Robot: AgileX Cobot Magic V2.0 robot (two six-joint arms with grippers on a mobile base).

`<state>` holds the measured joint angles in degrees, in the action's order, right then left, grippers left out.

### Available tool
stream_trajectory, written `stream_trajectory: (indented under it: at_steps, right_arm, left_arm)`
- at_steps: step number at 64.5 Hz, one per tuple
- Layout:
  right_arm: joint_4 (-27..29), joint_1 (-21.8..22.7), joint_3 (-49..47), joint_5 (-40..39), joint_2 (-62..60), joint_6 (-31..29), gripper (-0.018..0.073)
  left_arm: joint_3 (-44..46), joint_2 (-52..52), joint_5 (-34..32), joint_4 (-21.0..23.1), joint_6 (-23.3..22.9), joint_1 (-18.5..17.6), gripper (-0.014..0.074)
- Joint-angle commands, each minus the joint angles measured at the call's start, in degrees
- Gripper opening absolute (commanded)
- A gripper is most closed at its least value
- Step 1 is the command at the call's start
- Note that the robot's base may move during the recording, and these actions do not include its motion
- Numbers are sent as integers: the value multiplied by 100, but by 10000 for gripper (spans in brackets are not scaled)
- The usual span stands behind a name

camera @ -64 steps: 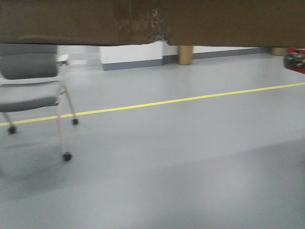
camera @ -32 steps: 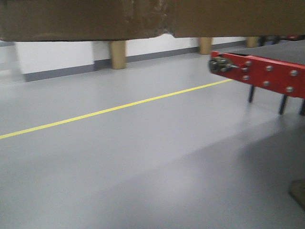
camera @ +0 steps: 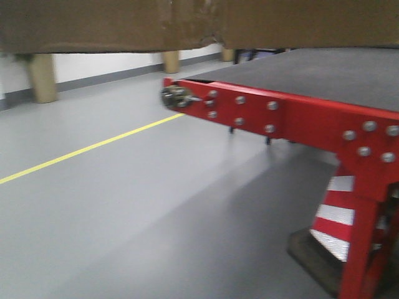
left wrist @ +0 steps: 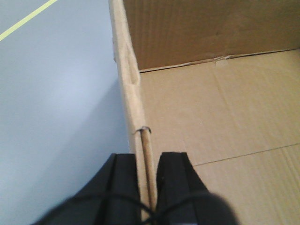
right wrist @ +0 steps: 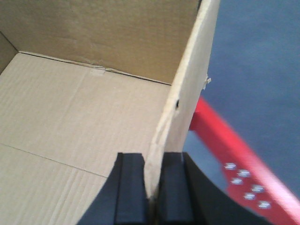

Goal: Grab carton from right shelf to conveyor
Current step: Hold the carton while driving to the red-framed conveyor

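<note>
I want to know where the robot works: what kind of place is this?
Probably a warehouse or factory hall: a red-framed conveyor, a yellow line on the grey floor, a cardboard carton.

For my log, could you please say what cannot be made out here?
Carton: front view's top edge cuts off all but its bottom edge.
Conveyor: far side cut off at the front view's right edge.
Left gripper and right gripper: wrist views' lower edges crop all but their tips pinching carton walls.
Right shelf: in no view.
</note>
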<state>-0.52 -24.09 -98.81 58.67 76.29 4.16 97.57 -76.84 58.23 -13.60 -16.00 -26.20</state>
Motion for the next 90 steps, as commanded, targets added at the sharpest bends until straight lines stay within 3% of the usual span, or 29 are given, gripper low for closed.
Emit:
stream_trajectory:
  at_steps: [1, 47, 90]
  right_arm:
    - [180, -4, -32, -440, -88, -107, -70]
    - [180, -4, -32, -477, -88, -107, -70]
    - [180, -4, -32, -513, -88, -107, -70]
  left_arm:
    - [28, 57, -238, 34, 51, -38, -8]
    - [28, 57, -238, -1262, 51, -38, -8]
    - [28, 46, -238, -1259, 51, -38, -8]
